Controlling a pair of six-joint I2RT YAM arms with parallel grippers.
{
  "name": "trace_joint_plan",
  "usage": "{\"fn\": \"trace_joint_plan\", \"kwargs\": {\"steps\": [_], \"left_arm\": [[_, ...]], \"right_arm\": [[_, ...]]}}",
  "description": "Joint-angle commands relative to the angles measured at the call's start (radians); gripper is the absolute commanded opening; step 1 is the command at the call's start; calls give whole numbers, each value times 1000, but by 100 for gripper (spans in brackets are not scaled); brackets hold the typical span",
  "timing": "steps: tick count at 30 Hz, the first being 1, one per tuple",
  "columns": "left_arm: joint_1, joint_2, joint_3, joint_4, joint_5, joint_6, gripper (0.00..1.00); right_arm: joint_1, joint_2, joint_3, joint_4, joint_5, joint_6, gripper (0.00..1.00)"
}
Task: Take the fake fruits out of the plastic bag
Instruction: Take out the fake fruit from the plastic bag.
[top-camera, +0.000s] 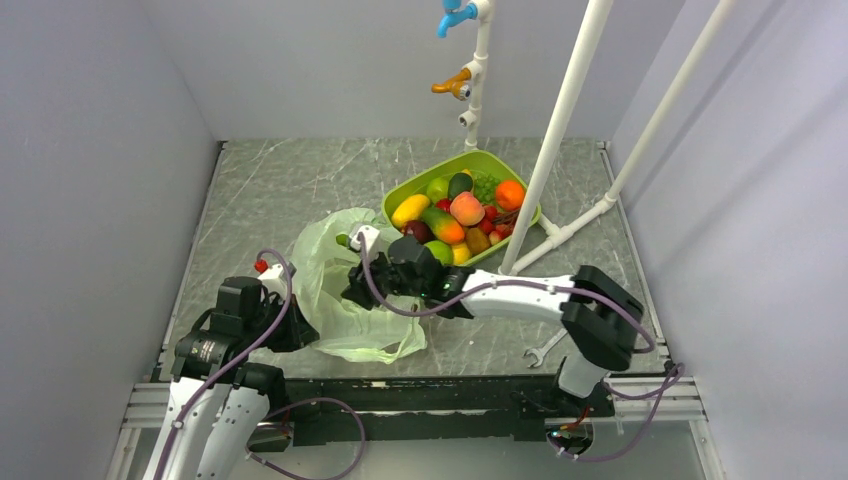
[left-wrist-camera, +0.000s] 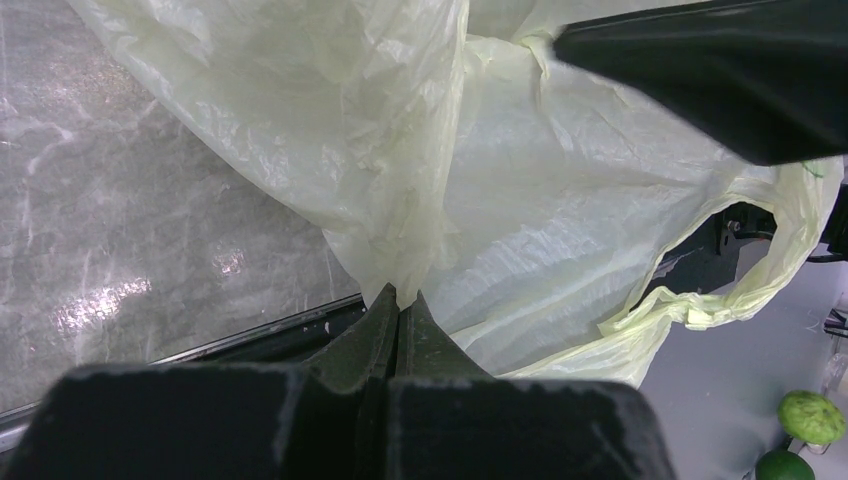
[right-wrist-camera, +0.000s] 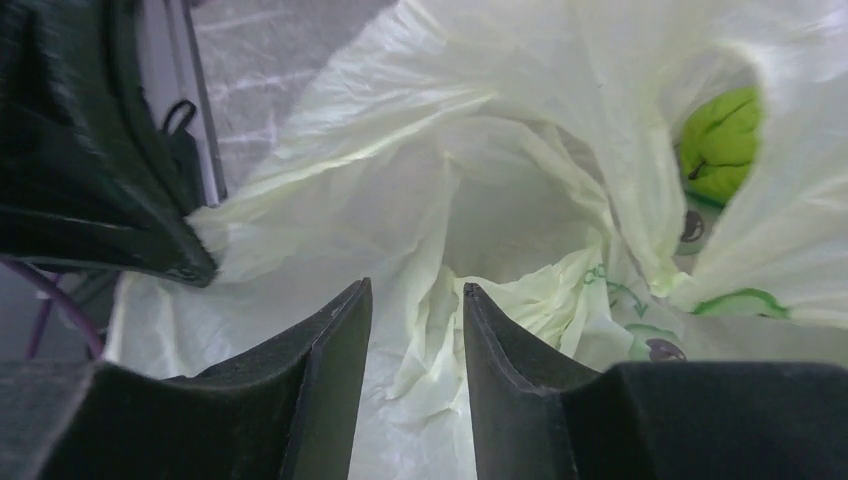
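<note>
One green fruit (right-wrist-camera: 720, 140) sits bagged; left hand (left-wrist-camera: 398, 305) clenched on the plastic bag (left-wrist-camera: 560, 230), right hand (right-wrist-camera: 415, 300) released, probably must reach toward it.

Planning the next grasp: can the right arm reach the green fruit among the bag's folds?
Probably yes, by moving over: the green fruit sits off to one side behind a fold of the plastic bag, whose film lies beyond the open right end effector.
</note>
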Motion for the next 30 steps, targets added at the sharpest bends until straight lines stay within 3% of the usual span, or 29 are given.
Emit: {"fn": "trace_joint_plan", "kwargs": {"steps": [1, 5, 9, 20, 30], "left_arm": [[7, -9, -1, 27, 17, 19, 0], [8, -7, 0, 27, 20, 20, 0], [9, -18, 1, 27, 13, 15, 0], [10, -17, -1, 27, 17, 19, 0], [13, -13, -1, 29, 23, 21, 0]], "right_arm": [[24, 122, 95, 67, 66, -44, 42], [32, 217, 84, 232, 232, 9, 44], [32, 302, 110, 318, 291, 39, 44], [25, 519, 332, 297, 523, 24, 51], [-26, 590, 434, 278, 563, -34, 66]]}}
